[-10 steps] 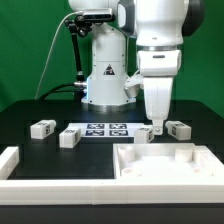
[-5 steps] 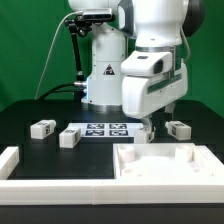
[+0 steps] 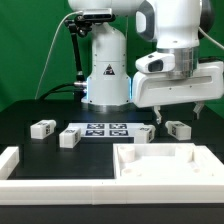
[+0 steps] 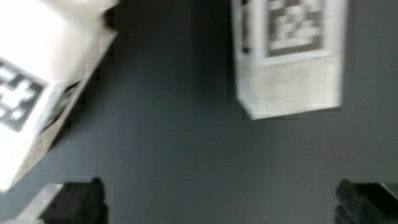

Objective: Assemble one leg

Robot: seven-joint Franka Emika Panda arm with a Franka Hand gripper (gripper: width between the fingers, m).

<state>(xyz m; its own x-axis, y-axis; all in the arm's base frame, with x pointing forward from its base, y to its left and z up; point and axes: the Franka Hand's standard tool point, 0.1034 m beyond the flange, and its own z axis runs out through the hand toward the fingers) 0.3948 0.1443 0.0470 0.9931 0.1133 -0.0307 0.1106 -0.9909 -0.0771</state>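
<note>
My claw [image 3: 181, 111] is hovering wide open and empty at the frame's right, above the black table [image 3: 100, 152]. The leg [image 3: 144, 132] is lying below it at centre right, just beside the marker board's [image 3: 105, 129] right end, with a second leg [image 3: 179, 129] further right.

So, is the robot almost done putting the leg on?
Not yet. Done: nothing, all four legs lie loose on the table, none on the big white panel. In hand: nothing, the gripper hangs open and empty above two of them. Left: grab one leg and fit it onto the panel.
</note>
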